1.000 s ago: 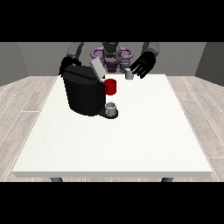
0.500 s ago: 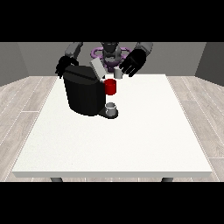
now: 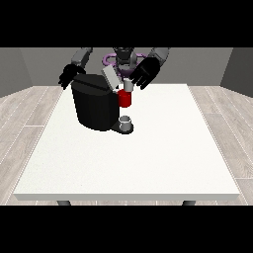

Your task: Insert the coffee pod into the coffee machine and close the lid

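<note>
A big white table (image 3: 148,148) fills most of the view. The robot stands at the far side of it, small at the top, and both its arms reach over the table.

A black coffee machine (image 3: 94,106) sits on the table, on the left part and near the far edge. It is a big, dark, round box. Its gray lid (image 3: 110,77) is up and tilted, so the top of the machine is open. A red part (image 3: 125,99) sticks out of the front of the machine. Under the red part, a small gray cup (image 3: 126,121) stands on the machine's dark base.

The coffee pod (image 3: 128,86) is small and gray. It is held in the air just above the red part and just beside the open lid. It is not in the machine.

The hand at the view's right (image 3: 144,73) is black. It is right by the pod, a bit above it and to its right. Its fingers (image 3: 136,80) point down at the pod. The hand has hold of the pod.

The hand at the view's left (image 3: 71,76) is black too. It is at the far left corner of the machine, near its top edge. Its fingers are spread open and hang down. I cannot tell if this hand touches the machine.
</note>
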Controlling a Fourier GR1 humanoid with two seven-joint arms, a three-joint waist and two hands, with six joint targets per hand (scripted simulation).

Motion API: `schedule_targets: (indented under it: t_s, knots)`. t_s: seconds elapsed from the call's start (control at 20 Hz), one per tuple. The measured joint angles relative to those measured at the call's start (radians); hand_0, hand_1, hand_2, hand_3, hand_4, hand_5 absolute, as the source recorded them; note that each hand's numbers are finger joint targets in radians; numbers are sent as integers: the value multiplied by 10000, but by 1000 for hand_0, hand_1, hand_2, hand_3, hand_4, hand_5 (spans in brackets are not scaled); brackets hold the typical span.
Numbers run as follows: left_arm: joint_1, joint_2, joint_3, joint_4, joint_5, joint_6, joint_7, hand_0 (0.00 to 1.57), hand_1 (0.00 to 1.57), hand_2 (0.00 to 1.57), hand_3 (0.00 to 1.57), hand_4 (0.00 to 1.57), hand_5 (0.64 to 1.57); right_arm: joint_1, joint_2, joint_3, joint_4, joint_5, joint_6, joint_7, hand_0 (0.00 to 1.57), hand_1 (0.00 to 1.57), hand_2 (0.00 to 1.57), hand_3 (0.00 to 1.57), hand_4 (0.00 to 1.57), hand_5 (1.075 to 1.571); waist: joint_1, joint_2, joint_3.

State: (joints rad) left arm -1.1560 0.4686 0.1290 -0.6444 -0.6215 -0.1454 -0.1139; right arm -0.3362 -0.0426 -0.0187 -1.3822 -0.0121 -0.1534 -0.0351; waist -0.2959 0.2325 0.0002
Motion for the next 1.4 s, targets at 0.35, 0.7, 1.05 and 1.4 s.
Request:
schedule_targets:
  t_s: [0.35, 0.7, 1.05, 1.4]
  knots:
    - [-76, -211, -74, 71, -138, 62, 22, 1251, 1251, 1294, 1208, 506, 1571, 5, -114, -208, 10, -116, 41, 7, 0, 0, 0, 0, 530, 1571, -26, 141, 0]
    - [-112, -251, -48, 153, -183, 30, -121, 1198, 1198, 1271, 1200, 505, 1571, 233, 83, -155, -53, -166, -4, -139, 0, 0, 0, 0, 513, 1571, -8, 168, -1]
    - [-89, -339, -92, 209, -323, 129, -176, 1185, 1185, 1250, 1184, 491, 1571, 158, 22, -294, -14, -209, -8, -352, 0, 0, 0, 0, 462, 1571, 78, 302, 2]
    - [-100, -423, -72, 286, -373, 70, -108, 1220, 1220, 1266, 1167, 481, 1571, 232, 37, -414, 85, -314, 19, -592, 0, 0, 0, 0, 443, 1571, 104, 322, 7]
